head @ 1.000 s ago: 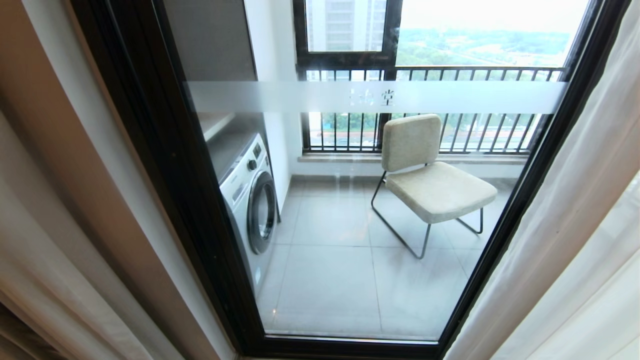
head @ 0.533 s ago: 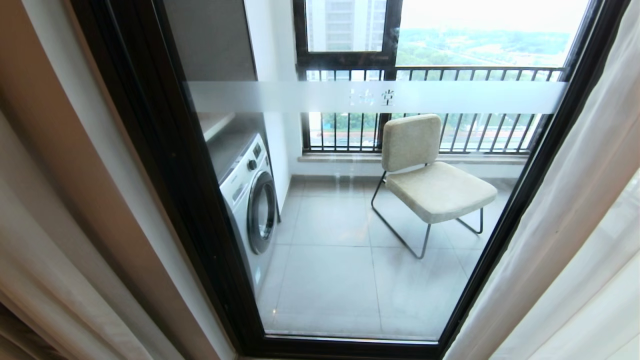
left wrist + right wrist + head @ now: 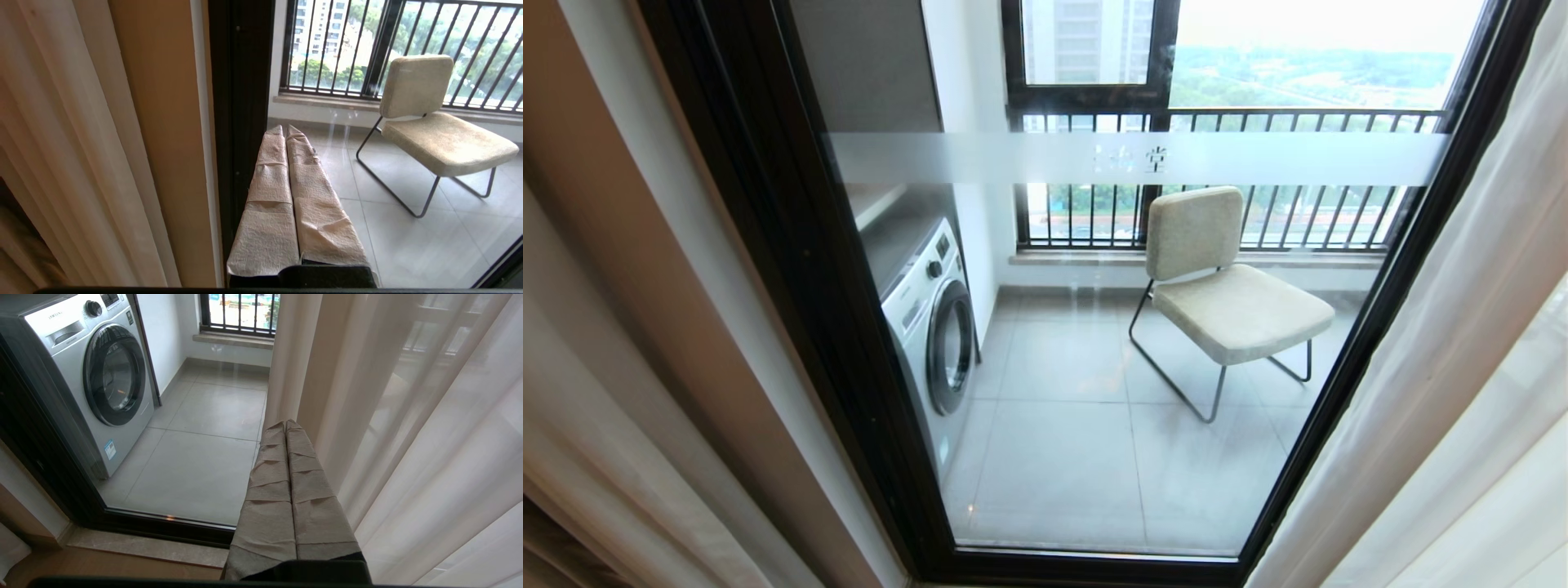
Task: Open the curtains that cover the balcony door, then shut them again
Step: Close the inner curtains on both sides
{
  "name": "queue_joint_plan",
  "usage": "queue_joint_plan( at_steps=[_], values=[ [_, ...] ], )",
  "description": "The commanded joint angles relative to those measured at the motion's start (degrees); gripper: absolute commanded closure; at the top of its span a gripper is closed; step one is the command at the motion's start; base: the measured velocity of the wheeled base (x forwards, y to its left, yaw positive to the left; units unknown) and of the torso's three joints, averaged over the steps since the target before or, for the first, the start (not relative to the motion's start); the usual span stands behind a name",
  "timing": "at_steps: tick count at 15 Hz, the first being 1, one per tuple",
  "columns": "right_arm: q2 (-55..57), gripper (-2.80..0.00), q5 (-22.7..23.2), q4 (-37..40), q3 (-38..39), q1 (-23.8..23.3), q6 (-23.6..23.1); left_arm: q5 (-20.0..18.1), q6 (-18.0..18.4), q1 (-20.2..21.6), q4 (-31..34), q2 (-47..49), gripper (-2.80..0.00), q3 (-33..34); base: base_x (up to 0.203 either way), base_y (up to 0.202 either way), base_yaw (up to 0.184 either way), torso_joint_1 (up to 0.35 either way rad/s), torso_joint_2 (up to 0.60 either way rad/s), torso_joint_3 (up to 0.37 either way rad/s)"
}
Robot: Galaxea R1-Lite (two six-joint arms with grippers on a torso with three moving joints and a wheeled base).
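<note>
Nothing has shifted in the head view: the balcony door [image 3: 1094,327] stands bare, the curtains [image 3: 1462,367] drawn aside. Left wrist view: the left gripper [image 3: 287,131], closed and empty, faces the frame, drapes beside it. Right wrist view: the right gripper [image 3: 286,425], closed and empty, sits just beside the sheer.

My left gripper [image 3: 286,130] has two long tapering fingers wrapped in wrinkled cream tape on a black base; my right gripper [image 3: 285,424] looks alike, greyer.

A home: balcony with washing machine [image 3: 927,327], chair [image 3: 1225,286], curtains [image 3: 1445,367].
</note>
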Motion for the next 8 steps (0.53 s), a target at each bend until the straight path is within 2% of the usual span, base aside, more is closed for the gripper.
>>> queue_joint_plan(
  at_steps=[1,5,8],
  values=[
    [-0.02,0.0,0.05,-0.04,0.0,0.0,-0.03,1.65,-0.04,0.03,3.66,1.37,0.0,-6.97,0.0,0.0,0.0,0.0,0.0,0.0],
    [-0.02,0.0,0.05,-0.02,0.0,-0.01,-0.03,8.99,-0.05,-0.8,6.53,14.39,0.0,-16.24,0.0,0.0,0.0,0.0,0.0,0.0],
    [-0.02,0.0,0.05,0.05,0.0,0.07,-0.03,18.05,-0.16,-1.4,6.63,27.17,0.0,-24.93,0.0,0.0,0.0,0.0,0.0,0.0]
  ],
)
